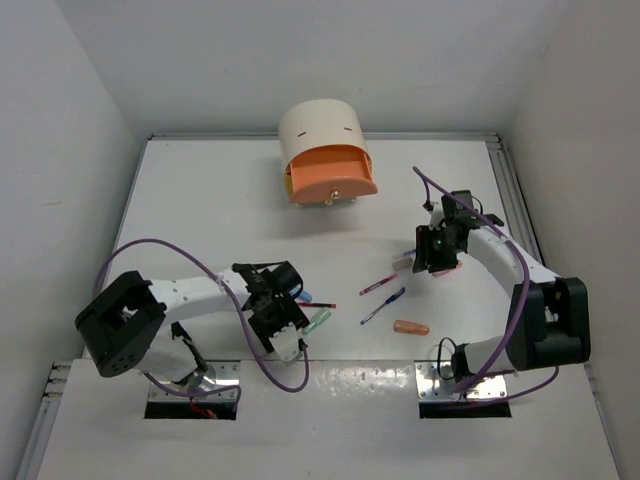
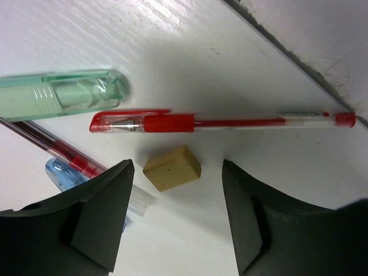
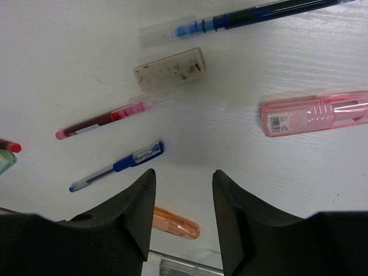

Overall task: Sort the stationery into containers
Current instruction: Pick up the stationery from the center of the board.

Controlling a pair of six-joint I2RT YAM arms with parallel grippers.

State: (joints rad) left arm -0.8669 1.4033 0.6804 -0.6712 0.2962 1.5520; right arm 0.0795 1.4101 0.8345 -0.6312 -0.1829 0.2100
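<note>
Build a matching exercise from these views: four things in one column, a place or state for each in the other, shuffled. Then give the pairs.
Things
1. tan eraser
2. cream eraser
3. orange drawer
4. pink case

Places or states
a. pulled out of the cream cabinet
b. speckled with dark marks
c. bears a barcode label
d. framed by the open left gripper

Pairs: 1-d, 2-b, 3-a, 4-c

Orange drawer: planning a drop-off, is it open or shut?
Open: the orange drawer juts well forward of the cream cabinet.
</note>
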